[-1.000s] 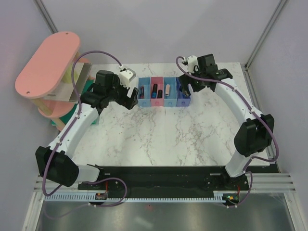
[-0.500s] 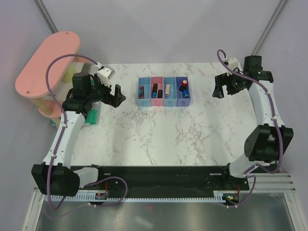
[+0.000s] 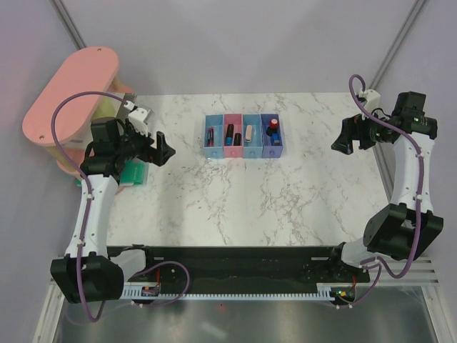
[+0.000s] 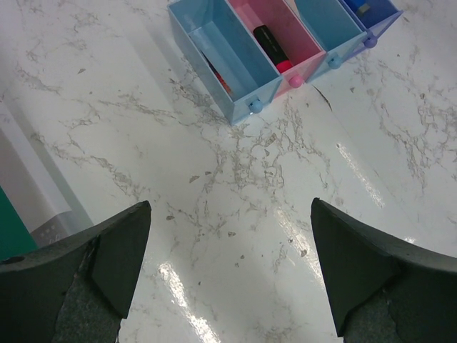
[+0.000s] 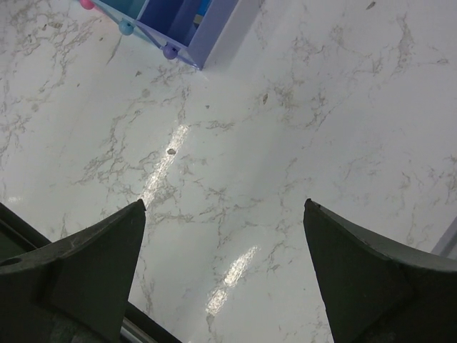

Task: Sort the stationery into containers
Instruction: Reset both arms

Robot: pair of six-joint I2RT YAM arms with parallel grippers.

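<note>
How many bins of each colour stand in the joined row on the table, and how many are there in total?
Light blue bins: 2
Pink bin: 1
Purple bin: 1
Total: 4

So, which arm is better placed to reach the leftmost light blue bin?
Left. The left gripper, open, faces the leftmost light blue bin; the right gripper sits beyond the purple bin.
</note>
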